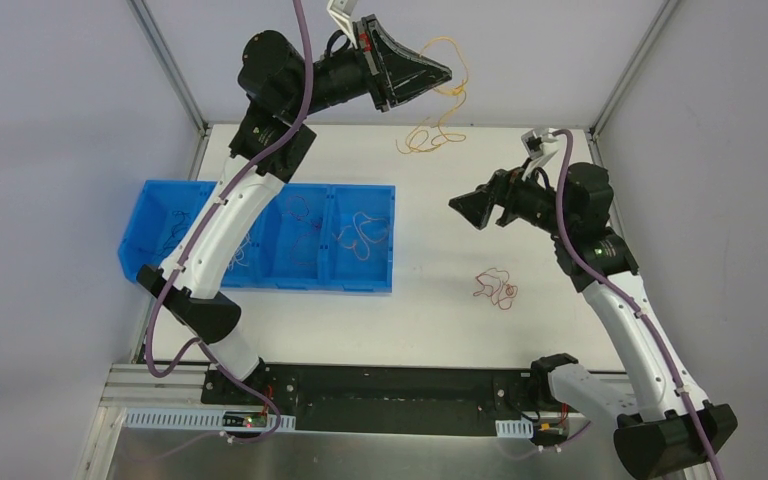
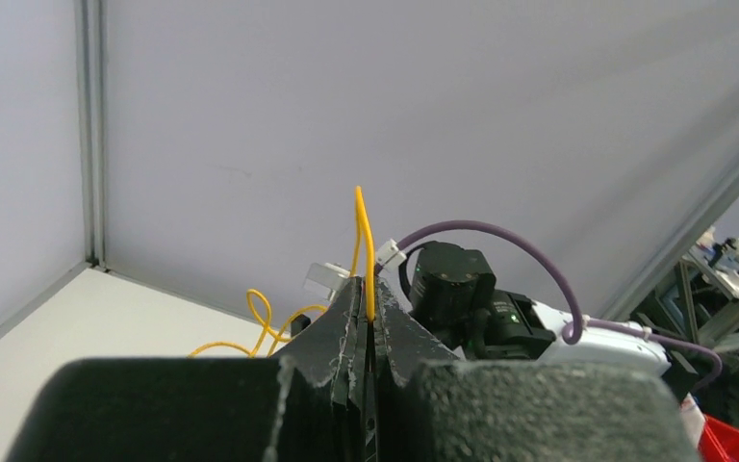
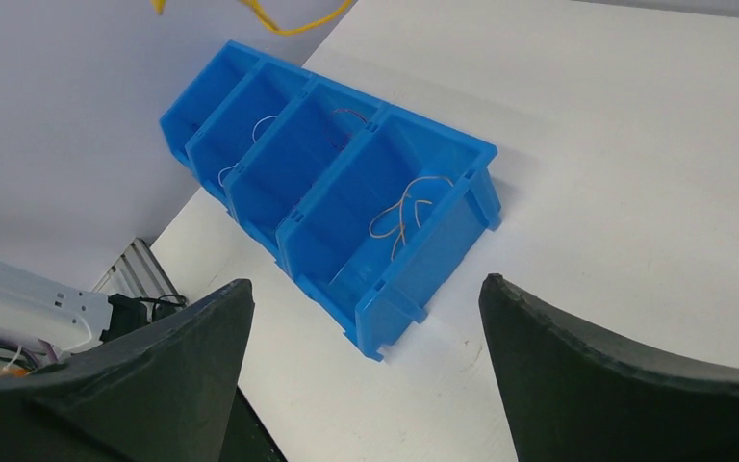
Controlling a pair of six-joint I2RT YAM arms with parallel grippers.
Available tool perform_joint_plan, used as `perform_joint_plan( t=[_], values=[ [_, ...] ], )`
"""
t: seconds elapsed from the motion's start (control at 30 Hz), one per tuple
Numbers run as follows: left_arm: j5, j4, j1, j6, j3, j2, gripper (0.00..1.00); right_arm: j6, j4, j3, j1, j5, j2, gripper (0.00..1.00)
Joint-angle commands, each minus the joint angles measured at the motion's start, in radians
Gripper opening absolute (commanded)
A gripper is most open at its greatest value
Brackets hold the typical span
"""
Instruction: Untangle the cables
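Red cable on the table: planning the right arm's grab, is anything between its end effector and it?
Nothing visible. The open right end effector hangs above the table; the red cable lies alone nearer the bases, the blue bin well left.

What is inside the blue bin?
Thin curly cables lie in separate compartments of the blue bin. The left arm covers part of one compartment, so its contents are partly hidden.
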Motion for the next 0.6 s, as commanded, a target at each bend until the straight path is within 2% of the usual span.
perform_joint_plan(
  t=[0.0, 0.17, 0.37, 0.57],
  values=[
    [-0.117, -0.018, -0.008, 0.024, 0.005, -0.050, 0.00, 0.039, 0.065, 0.060, 0.029, 0.082, -0.021, 0.91],
    [-0.212, -0.095, -0.017, 0.038, 0.011, -0.052, 0.00, 0.082, 0.084, 0.100, 0.076, 0.121, 0.008, 0.91],
    [-0.273, -0.112, -0.044, 0.035, -0.012, -0.060, 0.00, 0.116, 0.129, 0.109, 0.145, 0.163, 0.042, 0.90],
    [-0.368, -0.157, -0.063, 0.053, 0.004, -0.050, 0.00, 0.138, 0.188, 0.123, 0.265, 0.310, 0.112, 0.89]
  ],
)
